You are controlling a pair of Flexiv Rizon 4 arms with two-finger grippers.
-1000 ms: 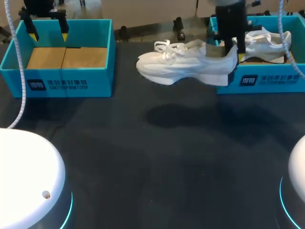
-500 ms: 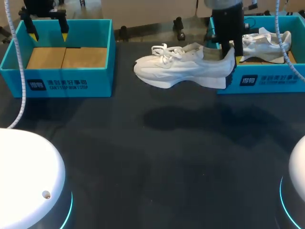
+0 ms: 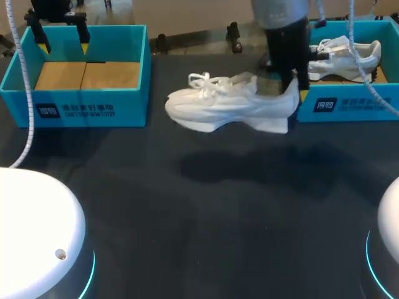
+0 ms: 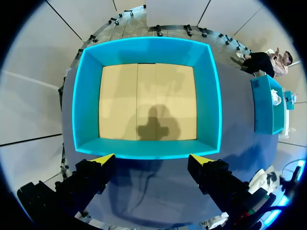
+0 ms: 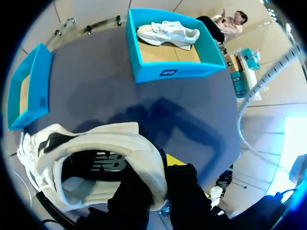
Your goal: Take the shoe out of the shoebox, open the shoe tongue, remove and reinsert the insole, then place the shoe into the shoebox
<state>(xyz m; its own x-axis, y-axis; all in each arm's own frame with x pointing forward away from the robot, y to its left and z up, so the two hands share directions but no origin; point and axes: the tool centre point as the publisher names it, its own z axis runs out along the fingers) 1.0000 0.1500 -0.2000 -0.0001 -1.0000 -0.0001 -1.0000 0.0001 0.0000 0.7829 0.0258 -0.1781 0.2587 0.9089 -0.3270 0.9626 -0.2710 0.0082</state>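
Worktop: the worktop is a dark, matt sheet, with a soft shadow on it near the middle, under the lifted shoe.
Near corners: a white rounded arm base with a cyan light ring stands at the near left corner, and another shows at the near right corner.
Left shoebox: the left shoebox is teal and open, standing at the far left of the worktop. It holds only its bare cardboard floor.
Right shoebox: the right shoebox is teal and open, standing at the far right. A second shoe lies on its cardboard floor.
Shoe: the white shoe hangs in the air over the far middle of the worktop, between the two boxes and closer to the right one. Its toe points toward the left shoebox and its laces are loose on top.
Right gripper: the right gripper is clenched on the shoe's heel collar, one finger inside the opening and one outside the back of the heel.
Left gripper: the left gripper hovers over the far wall of the left shoebox with its fingers spread and nothing between them.
In the way: the right arm hides the near left corner of the right shoebox. A white cable hangs across the left wall of the left shoebox.
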